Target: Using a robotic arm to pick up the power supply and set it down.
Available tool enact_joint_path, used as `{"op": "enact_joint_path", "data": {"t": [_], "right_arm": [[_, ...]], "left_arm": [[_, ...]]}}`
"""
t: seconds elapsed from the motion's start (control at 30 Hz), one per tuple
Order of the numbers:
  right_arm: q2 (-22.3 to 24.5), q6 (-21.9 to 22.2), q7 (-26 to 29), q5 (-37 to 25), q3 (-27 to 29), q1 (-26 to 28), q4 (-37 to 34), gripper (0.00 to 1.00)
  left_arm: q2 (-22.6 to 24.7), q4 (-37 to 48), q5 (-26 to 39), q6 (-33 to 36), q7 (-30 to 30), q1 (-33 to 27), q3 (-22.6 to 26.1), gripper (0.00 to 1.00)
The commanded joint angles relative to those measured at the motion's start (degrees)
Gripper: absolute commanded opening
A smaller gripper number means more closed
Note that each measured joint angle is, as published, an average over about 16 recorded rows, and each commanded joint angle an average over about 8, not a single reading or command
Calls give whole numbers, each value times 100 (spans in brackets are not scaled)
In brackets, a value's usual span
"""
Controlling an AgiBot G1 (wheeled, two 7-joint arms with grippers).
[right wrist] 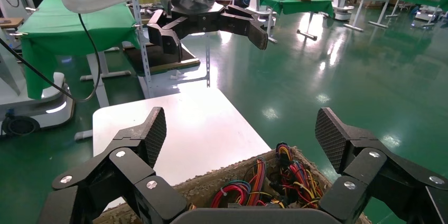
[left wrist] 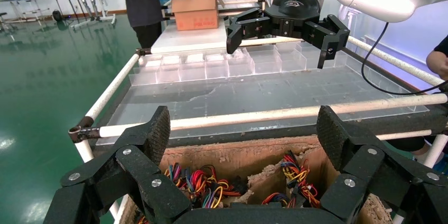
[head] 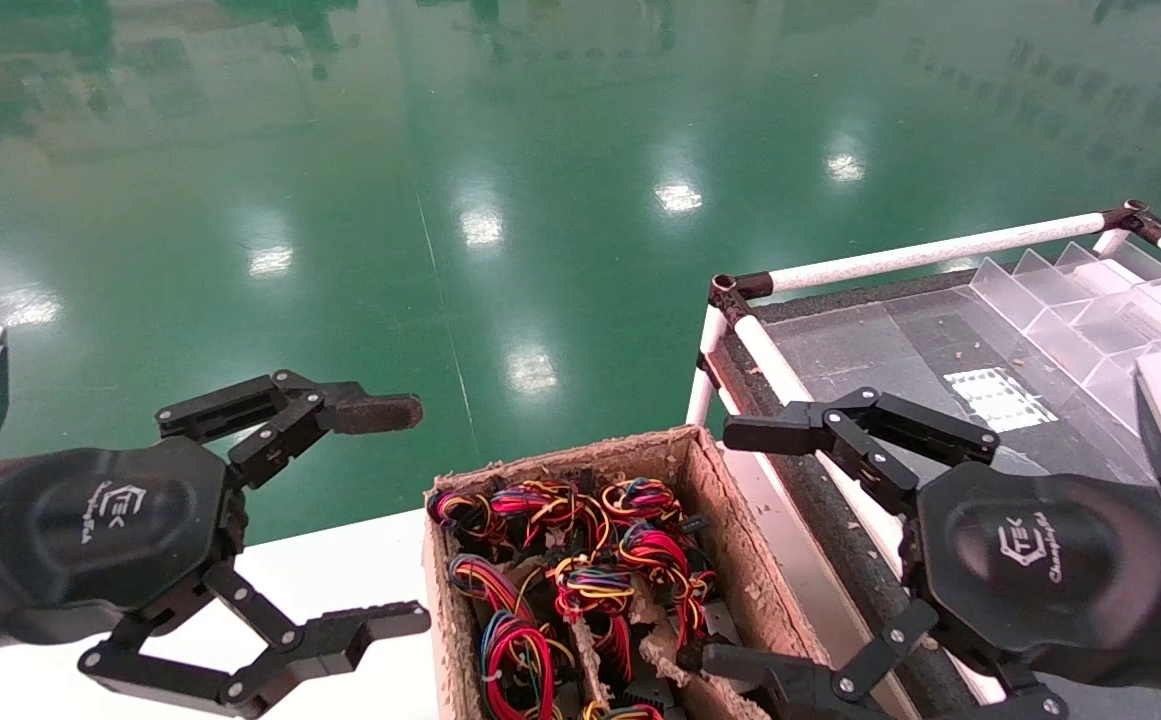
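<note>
Several power supplies stand packed in a worn brown cardboard box (head: 710,490). Mostly their tied bundles of red, yellow, blue and black wires (head: 560,590) show; the metal bodies are partly hidden. My left gripper (head: 400,515) hangs open just left of the box, over the white table, with nothing between its fingers. My right gripper (head: 720,545) is open at the box's right wall, its lower finger over the box's inside. In the left wrist view, the open left gripper (left wrist: 244,129) frames the box wall (left wrist: 232,158) and wires (left wrist: 195,184). The right wrist view shows wires (right wrist: 296,174) below the open right gripper (right wrist: 242,129).
A white table (head: 340,570) carries the box. To the right stands a rack of white pipes (head: 920,255) with a dark shelf and clear acrylic dividers (head: 1090,300). Green floor lies beyond. A person (left wrist: 142,2) and another cardboard box (left wrist: 195,12) are far behind the rack.
</note>
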Motion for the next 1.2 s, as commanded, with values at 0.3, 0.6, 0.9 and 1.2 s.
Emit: {"op": "enact_joint_path", "data": {"t": [0.3, 0.6, 0.9, 1.2], "right_arm": [[0, 0, 0, 0, 0, 0, 0, 100], [0, 0, 0, 0, 0, 0, 0, 100], [0, 0, 0, 0, 0, 0, 0, 100], [0, 0, 0, 0, 0, 0, 0, 100]], "left_arm": [[0, 0, 0, 0, 0, 0, 0, 100], [0, 0, 0, 0, 0, 0, 0, 100], [0, 0, 0, 0, 0, 0, 0, 41], [0, 0, 0, 0, 0, 0, 0, 0]]}}
